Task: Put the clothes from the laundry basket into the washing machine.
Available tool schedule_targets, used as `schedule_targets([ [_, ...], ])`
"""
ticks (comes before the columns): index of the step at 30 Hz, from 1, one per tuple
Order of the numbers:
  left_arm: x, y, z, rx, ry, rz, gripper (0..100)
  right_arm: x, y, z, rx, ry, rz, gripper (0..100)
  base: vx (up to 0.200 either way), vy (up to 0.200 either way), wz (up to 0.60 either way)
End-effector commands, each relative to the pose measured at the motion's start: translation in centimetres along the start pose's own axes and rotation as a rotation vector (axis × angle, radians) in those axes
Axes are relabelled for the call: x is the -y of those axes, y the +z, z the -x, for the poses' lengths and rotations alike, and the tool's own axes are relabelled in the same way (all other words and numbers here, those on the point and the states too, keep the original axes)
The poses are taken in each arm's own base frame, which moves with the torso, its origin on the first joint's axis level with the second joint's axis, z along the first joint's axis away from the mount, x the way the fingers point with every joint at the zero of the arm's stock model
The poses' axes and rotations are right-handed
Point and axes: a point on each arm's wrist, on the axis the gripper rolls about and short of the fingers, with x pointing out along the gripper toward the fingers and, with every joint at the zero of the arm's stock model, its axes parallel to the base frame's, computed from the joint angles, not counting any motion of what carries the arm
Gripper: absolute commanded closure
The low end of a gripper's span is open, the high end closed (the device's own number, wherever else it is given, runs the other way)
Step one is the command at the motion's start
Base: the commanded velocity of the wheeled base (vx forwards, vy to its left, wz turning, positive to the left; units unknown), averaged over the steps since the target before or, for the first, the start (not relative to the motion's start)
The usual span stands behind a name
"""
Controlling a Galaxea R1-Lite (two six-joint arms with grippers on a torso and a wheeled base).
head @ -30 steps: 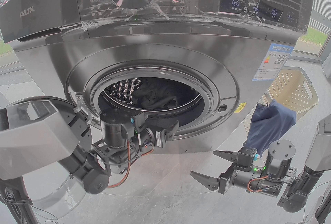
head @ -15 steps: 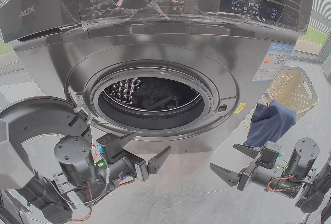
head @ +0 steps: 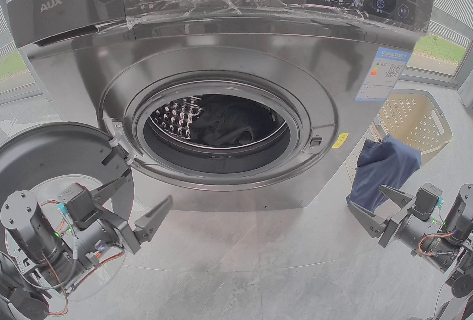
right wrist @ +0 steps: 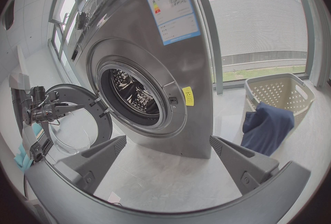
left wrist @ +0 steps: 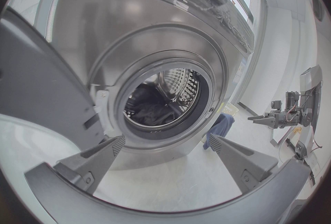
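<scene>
The washing machine [head: 221, 50] stands with its round door [head: 49, 148] swung open to the left. Dark clothes [head: 231, 121] lie inside the drum [left wrist: 146, 110]. A navy garment [head: 384, 170] hangs over the front rim of the beige laundry basket [head: 419, 119] to the machine's right. My left gripper [head: 148, 188] is open and empty, low at the left in front of the door. My right gripper [head: 365, 196] is open and empty, low at the right, its fingertips just short of the navy garment [right wrist: 267, 128].
Bare grey floor [head: 246, 262] spreads in front of the machine. The open door [right wrist: 76, 97] takes up the space on the left. The basket [right wrist: 279, 90] sits against the window wall, close to the machine's right side.
My left gripper has pulled back from the drum mouth, up and to the left. My right gripper has moved right, toward the navy garment. The head view has shifted slightly.
</scene>
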Motion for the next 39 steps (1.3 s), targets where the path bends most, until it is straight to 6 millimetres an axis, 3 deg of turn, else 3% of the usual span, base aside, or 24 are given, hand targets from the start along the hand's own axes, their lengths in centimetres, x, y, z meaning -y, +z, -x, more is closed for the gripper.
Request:
schedule_targets([
  [1,-1.3,1.2,3.5,0.045,0.046,-0.005,0,0.7,1.0,2.2,0.036,-0.046,-0.004,0,-0.200,0.000,0.00],
  [10,-1.5,1.8,7.4,0.040,0.055,-0.003,0,0.8,1.4,5.4,0.013,-0.114,-0.015,0,-0.089,0.000,0.00],
  [13,-1.7,1.9,9.9,0.053,0.063,0.001,0,1.2,1.4,7.7,0.012,-0.162,-0.016,0,0.000,0.000,0.00],
  [19,-2.0,1.4,12.6,0.048,0.095,0.000,0,1.5,0.9,11.0,0.018,-0.222,-0.007,0,0.000,-0.067,0.00],
  [21,-2.5,0.2,14.1,0.032,0.163,-0.008,0,1.7,0.5,12.9,0.043,-0.274,-0.003,0,0.000,-0.200,0.00],
  [27,-2.7,-1.7,16.4,0.036,0.232,0.001,0,1.7,-0.3,15.2,0.104,-0.345,0.010,0,0.000,-0.167,0.00],
  [31,-2.6,-3.4,18.3,0.028,0.277,0.006,0,1.2,-2.2,17.7,0.144,-0.389,0.016,0,0.000,0.000,0.00],
  [36,-2.2,-5.2,19.6,0.014,0.306,0.009,0,0.9,-4.5,19.2,0.125,-0.434,0.040,0,0.000,-0.040,0.00],
  [39,-2.1,-5.7,19.9,0.008,0.325,0.033,0,0.9,-4.8,19.2,0.104,-0.457,0.037,0,0.000,-0.200,0.00],
])
